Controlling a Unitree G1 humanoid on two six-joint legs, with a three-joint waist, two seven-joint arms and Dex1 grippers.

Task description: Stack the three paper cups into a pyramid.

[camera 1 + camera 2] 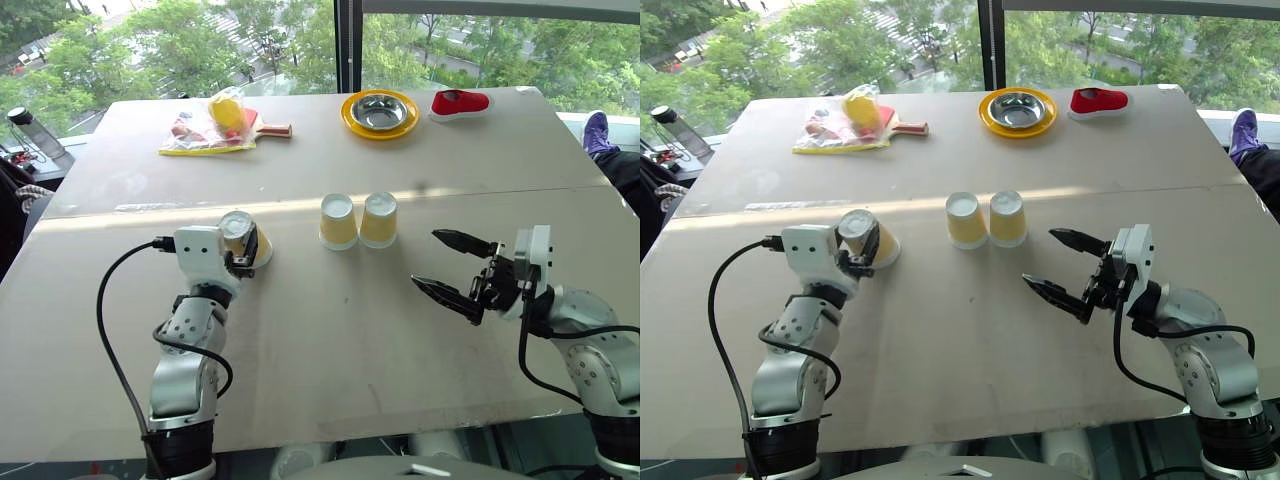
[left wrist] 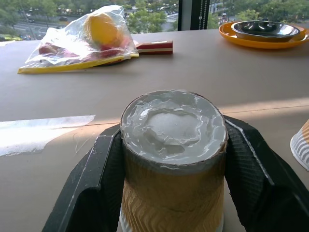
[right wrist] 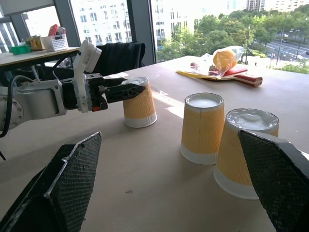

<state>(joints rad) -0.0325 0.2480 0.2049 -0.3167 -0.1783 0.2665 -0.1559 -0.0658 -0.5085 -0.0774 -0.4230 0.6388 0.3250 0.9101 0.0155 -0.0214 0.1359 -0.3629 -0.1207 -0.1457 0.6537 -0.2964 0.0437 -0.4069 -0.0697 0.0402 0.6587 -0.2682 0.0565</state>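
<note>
Three pale yellow ribbed paper cups stand upside down on the table (image 1: pixel 330 340). Two of them, one cup (image 1: pixel 338 222) and its neighbour (image 1: pixel 379 220), sit side by side at mid-table, nearly touching. The third cup (image 1: pixel 238 226) is apart to their left, its rim on the table. My left gripper (image 1: pixel 248 256) is shut on this cup (image 2: pixel 174 145), one black finger (image 2: pixel 96 179) on each side. To the right of the pair my right gripper (image 1: pixel 426 259) hangs open above the table, holding nothing, its fingertips pointing toward them.
At the far edge lie a clear bag of fruit on a red paddle (image 1: pixel 215 125), a yellow-rimmed steel dish (image 1: pixel 380 112) and a red shoe (image 1: pixel 460 102). A bottle (image 1: pixel 30 132) stands off the table's left side. A person's foot (image 1: pixel 597 132) shows at the right.
</note>
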